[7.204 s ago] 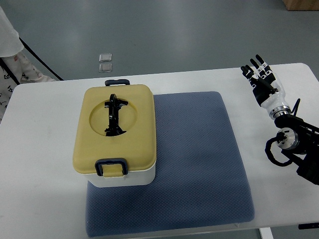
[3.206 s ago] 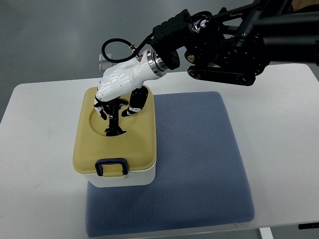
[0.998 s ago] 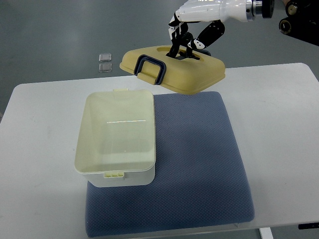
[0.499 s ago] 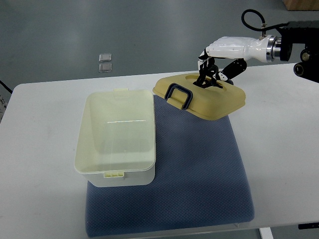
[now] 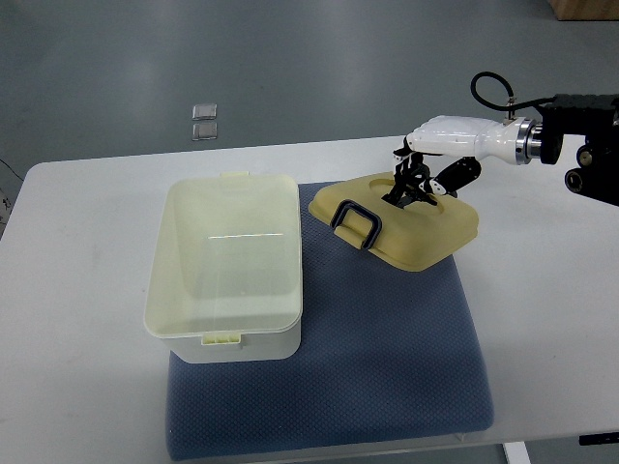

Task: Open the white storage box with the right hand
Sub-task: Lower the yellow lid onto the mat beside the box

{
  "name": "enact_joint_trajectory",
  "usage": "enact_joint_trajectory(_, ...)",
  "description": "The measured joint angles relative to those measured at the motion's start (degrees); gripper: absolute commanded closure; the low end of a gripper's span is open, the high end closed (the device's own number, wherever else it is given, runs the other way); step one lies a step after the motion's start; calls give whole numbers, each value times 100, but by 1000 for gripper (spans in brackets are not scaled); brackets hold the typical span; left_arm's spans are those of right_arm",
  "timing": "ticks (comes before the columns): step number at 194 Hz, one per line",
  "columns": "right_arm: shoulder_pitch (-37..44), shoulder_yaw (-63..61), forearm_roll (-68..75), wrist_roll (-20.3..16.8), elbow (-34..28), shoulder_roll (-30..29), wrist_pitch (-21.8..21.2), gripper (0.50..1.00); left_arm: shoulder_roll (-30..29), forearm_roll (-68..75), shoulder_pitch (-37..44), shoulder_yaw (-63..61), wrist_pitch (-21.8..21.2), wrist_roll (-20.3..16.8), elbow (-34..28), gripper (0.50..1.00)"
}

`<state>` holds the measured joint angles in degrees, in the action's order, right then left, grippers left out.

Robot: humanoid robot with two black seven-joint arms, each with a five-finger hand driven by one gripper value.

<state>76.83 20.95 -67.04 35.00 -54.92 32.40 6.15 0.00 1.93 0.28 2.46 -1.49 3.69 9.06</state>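
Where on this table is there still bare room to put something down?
The blue mat is bare in front of the yellow lid, right of the open storage box. The white table is bare left of the box, and right of the mat. It is crowded at the mat's far end, where the right robot hand holds the lid.

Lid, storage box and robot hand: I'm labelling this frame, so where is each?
lid (image 5: 426, 237), top view, on its bare yellow top.
storage box (image 5: 224, 340), top view, on its near white wall.
right robot hand (image 5: 418, 184), top view, at its fingertips.
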Motion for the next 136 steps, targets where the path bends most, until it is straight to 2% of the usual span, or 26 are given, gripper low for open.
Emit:
enact_joint_trajectory(103, -300, 14, 5, 0, -2, -510, 123, 1000, 0, 0, 0, 0, 0, 0, 2, 500)
enact_joint_trajectory(120, -331, 14, 10, 0, -2, -564, 124, 889, 0, 0, 2, 0, 0, 1, 3, 500)
enact_joint_trajectory(121, -337, 14, 11, 0, -2, -567, 124, 861, 0, 0, 2, 0, 0, 1, 3, 500)
enact_joint_trajectory(122, -340, 14, 11, 0, -2, -568, 124, 861, 0, 0, 2, 0, 0, 1, 3, 500)
enact_joint_trajectory(123, -342, 14, 11, 0, -2, -569, 124, 828, 0, 0, 2, 0, 0, 1, 3, 500)
enact_joint_trajectory(124, -345, 14, 12, 0, -2, -569, 124, 828, 0, 0, 2, 0, 0, 0, 3, 500)
enact_joint_trajectory(125, -348, 14, 12, 0, -2, -570, 124, 785, 0, 0, 2, 0, 0, 1, 3, 500)
enact_joint_trajectory(126, -350, 14, 12, 0, -2, -570, 124, 785, 0, 0, 2, 0, 0, 1, 3, 500)
enact_joint_trajectory(127, -353, 14, 13, 0, -2, -571, 124, 742, 0, 0, 2, 0, 0, 1, 2, 500)
enact_joint_trajectory(128, -355, 14, 13, 0, -2, -572, 124, 742, 0, 0, 2, 0, 0, 1, 3, 500)
enact_joint_trajectory(129, -357, 14, 14, 0, -2, -572, 124, 706, 0, 0, 2, 0, 0, 1, 3, 500)
enact_joint_trajectory(130, -359, 14, 14, 0, -2, -573, 124, 705, 0, 0, 2, 0, 0, 1, 3, 500)
enact_joint_trajectory(131, -361, 13, 15, 0, -2, -573, 124, 677, 0, 0, 2, 0, 0, 1, 3, 500)
enact_joint_trajectory(133, -365, 12, 16, 0, -2, -574, 124, 677, 0, 0, 3, 0, 0, 1, 3, 500)
enact_joint_trajectory(136, -370, 9, 18, 0, -2, -576, 124, 648, 0, 0, 2, 0, 0, 1, 3, 500)
